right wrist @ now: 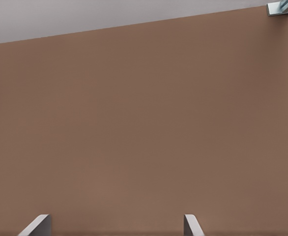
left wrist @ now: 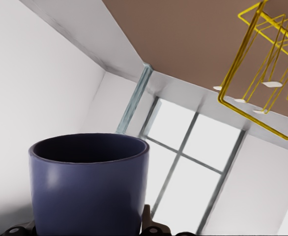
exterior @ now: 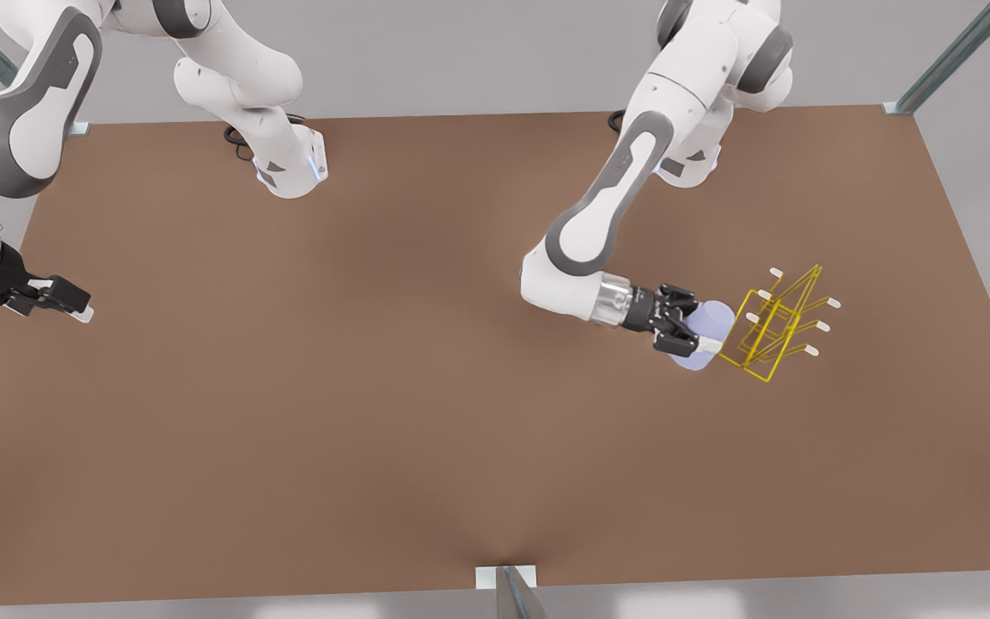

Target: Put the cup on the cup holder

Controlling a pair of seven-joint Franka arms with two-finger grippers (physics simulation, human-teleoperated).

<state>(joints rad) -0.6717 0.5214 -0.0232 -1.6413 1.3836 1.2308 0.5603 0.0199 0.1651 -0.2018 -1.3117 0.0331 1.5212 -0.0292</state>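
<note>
Cup (left wrist: 89, 184): closest to my left wrist camera, rim facing across the gripper, its body filling the space between the fingers; in the front view (exterior: 706, 334) I see it lavender-blue, tilted upside down above the table, mouth toward the tabletop.
Left gripper (exterior: 682, 333): on the front view's right, reaching out level from its arm, jaws clamped on the cup's sides.
Cup holder (exterior: 777, 325): yellow wire rack with white-capped prongs, standing on the table just beside the cup, on the side away from the arm; I cannot tell whether the cup's rim touches the wire. From the left wrist camera (left wrist: 268, 78) I see it ahead of the cup and off to one side.
Right gripper (exterior: 63, 300): waiting at the front view's left edge of the table, well apart from the cup, jaws apart; I see both fingertips (right wrist: 38, 225) over bare tabletop.
Table (exterior: 375, 387): brown, flat.
</note>
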